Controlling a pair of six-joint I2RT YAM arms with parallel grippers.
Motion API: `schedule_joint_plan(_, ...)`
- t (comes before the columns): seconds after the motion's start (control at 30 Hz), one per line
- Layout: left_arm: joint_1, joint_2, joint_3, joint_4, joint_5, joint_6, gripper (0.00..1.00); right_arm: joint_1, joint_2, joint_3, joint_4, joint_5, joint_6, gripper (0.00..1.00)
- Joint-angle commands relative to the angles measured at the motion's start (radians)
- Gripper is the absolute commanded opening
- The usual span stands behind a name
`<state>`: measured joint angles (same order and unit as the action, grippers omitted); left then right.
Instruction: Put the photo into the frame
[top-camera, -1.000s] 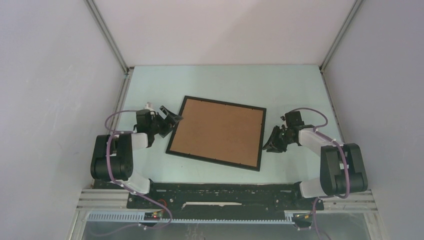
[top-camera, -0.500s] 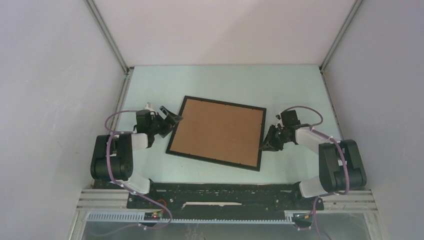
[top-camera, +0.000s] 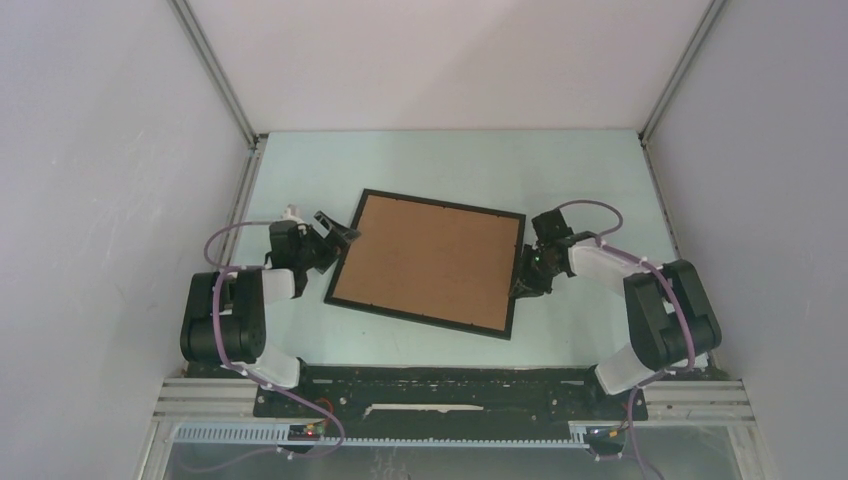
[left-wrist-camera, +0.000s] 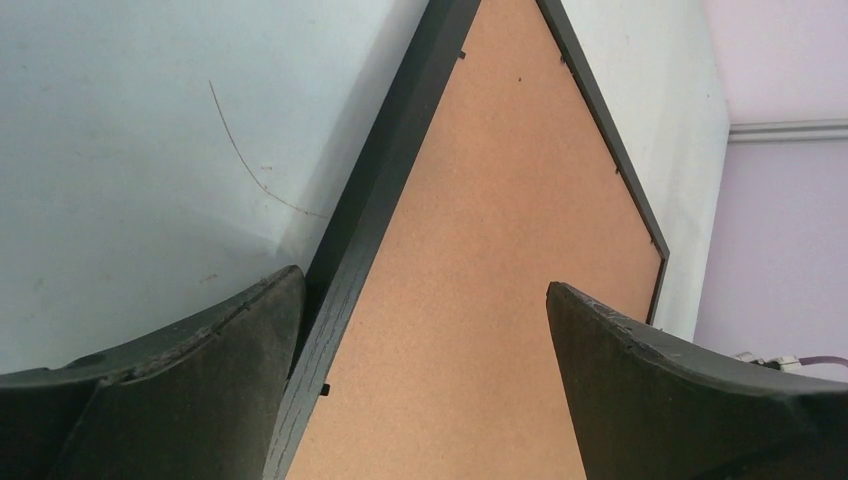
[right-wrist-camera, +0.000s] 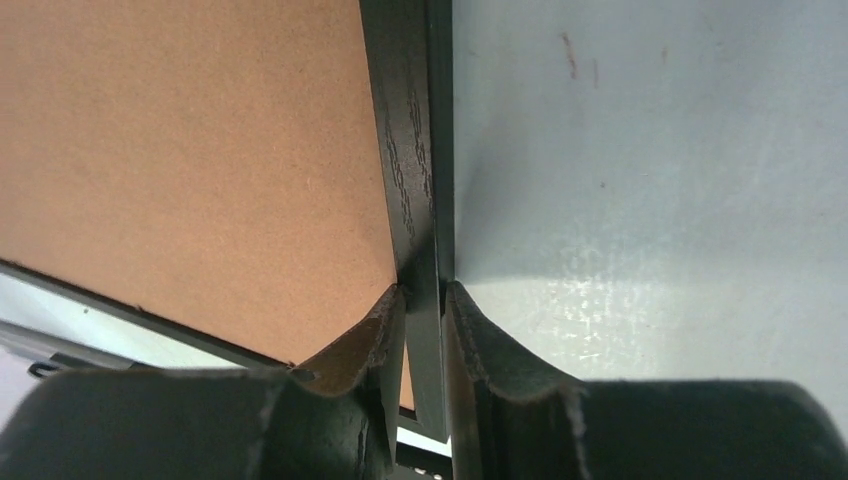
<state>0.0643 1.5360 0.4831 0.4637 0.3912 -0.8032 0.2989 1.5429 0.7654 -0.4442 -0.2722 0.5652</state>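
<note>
Your right pincer (right-wrist-camera: 425, 295) is clamped tight on the right rail of the frame (right-wrist-camera: 410, 150), which lies back-up in the middle of the desk (top-camera: 450, 165), its brown backing board (top-camera: 425, 262) showing. Your left pincer (left-wrist-camera: 422, 285) gapes wide over the frame's left rail, one finger seemingly against its outer side.

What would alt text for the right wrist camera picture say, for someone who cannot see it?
The right gripper pinches the thin black edge of the frame. Brown backing board fills the left; pale table the right.
</note>
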Motion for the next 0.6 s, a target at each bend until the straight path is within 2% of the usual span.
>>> schedule_joint_plan(0.0,-0.025,0.022,-0.057,-0.140,0.072,-0.010,1.00,0.122,0.143,0.056,0.002,0.166,0.076,0.27)
schedule_joint_plan(0.17,-0.026,0.029,-0.061,-0.126,0.084,-0.015,1.00,0.217,0.259,0.218,-0.159,0.336,0.093,0.27)
schedule_joint_plan(0.47,-0.034,0.037,-0.085,-0.076,0.106,-0.039,1.00,0.423,0.563,0.687,-0.497,0.549,0.151,0.28)
schedule_joint_plan(0.57,-0.033,0.036,-0.089,-0.068,0.108,-0.043,1.00,0.418,0.565,0.770,-0.477,0.464,0.121,0.29)
